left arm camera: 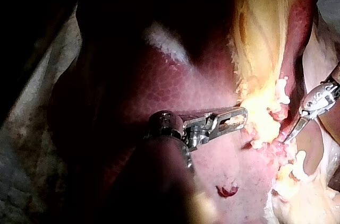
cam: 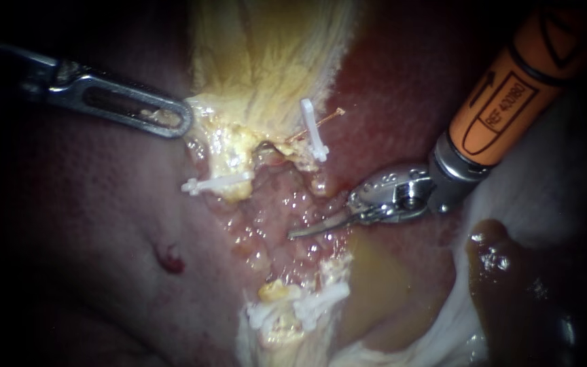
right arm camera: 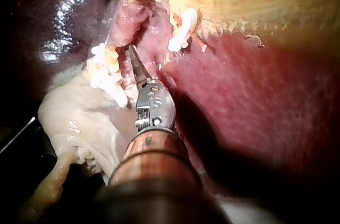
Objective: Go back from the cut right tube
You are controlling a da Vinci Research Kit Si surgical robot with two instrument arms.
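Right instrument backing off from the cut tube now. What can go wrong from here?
1. The right instrument, thin curved blades shut, lies over raw wet tissue; a dragging exit may scrape it.
2. The upright white plastic clip sits beside its path; a sideways swing might snag it.
3. The left instrument has its claw on yellow fatty tissue near a second white clip; extra pull may stress it.

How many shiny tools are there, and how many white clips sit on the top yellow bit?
Instruments: 2, the left instrument and the right instrument
White clips on the upper yellow tissue: 2
Total: 4
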